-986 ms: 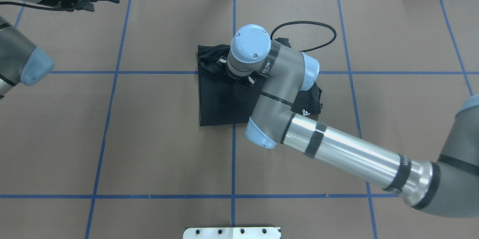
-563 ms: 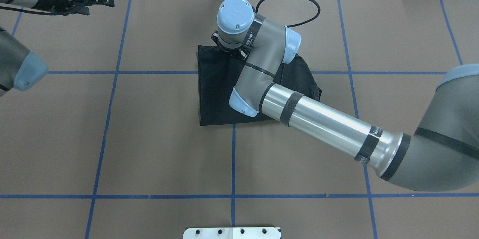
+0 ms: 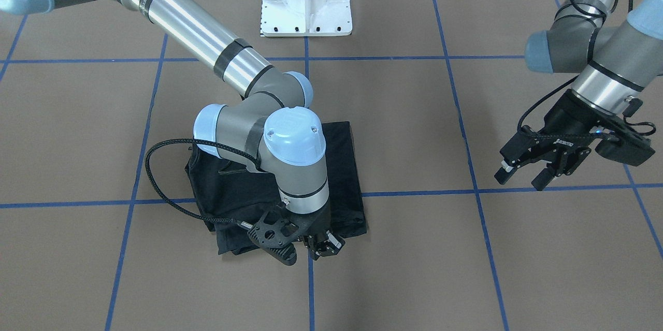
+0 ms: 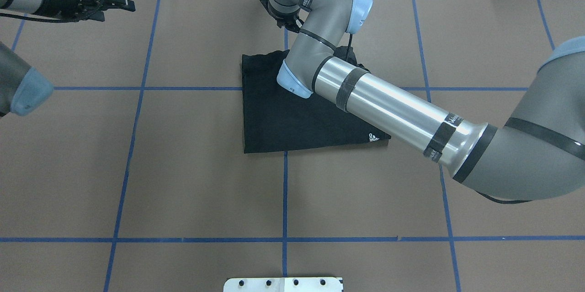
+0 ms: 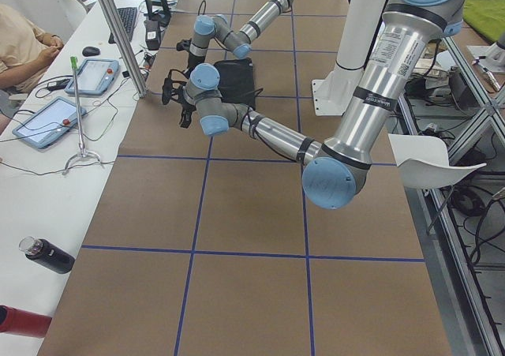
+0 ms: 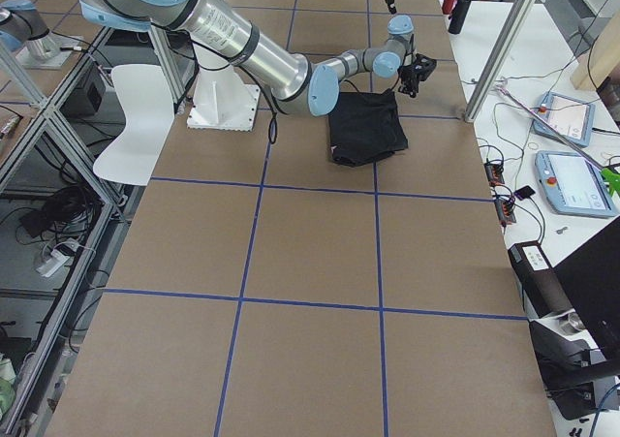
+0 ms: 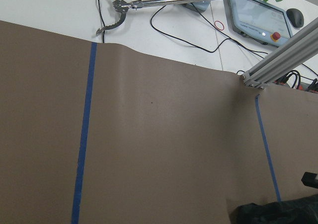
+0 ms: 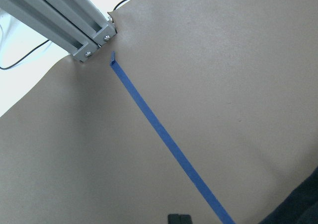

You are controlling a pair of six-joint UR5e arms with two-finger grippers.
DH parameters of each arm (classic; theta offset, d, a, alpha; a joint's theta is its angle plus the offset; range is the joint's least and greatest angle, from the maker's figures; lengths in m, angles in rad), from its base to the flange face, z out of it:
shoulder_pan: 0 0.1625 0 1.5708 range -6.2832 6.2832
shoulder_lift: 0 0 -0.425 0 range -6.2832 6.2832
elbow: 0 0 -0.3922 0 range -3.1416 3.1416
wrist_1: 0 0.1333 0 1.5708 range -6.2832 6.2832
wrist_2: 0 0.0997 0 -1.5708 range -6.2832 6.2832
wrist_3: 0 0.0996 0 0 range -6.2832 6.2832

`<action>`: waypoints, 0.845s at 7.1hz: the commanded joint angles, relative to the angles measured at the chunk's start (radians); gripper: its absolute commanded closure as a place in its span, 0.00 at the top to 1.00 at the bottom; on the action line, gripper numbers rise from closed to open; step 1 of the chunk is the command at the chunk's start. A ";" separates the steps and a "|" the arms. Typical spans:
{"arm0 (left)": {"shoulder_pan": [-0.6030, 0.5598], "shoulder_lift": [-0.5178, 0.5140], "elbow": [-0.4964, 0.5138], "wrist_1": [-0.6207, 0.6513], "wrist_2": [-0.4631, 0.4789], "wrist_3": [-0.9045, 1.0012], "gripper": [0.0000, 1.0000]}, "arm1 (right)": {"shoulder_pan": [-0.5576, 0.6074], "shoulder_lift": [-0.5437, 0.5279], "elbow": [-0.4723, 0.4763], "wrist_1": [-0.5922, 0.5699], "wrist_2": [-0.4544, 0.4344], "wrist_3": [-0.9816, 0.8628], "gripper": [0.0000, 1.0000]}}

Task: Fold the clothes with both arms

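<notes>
The left gripper (image 4: 119, 11) hangs far off to the left over the brown-papered table (image 4: 183, 168), its fingers spread and empty. At the table's middle lies the black T-shirt (image 4: 292, 123), plain side up. It is folded into a compact near-rectangle with a small white logo (image 4: 373, 137) at its near right corner, and its far edge looks slightly rumpled. The right gripper (image 4: 284, 22) sits just past that far edge, seemingly off the cloth; its fingers are shut. The folding looks essentially done, with perhaps a last tidy remaining.
</notes>
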 commanded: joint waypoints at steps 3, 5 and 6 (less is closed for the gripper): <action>-0.008 0.043 -0.023 0.004 -0.005 0.072 1.00 | 0.115 -0.371 0.454 -0.078 0.214 -0.139 0.33; -0.047 0.098 -0.032 0.004 -0.008 0.220 1.00 | 0.242 -0.694 0.739 -0.099 0.331 -0.312 1.00; -0.054 0.148 -0.029 0.004 -0.007 0.321 1.00 | 0.326 -0.801 0.783 -0.100 0.420 -0.465 1.00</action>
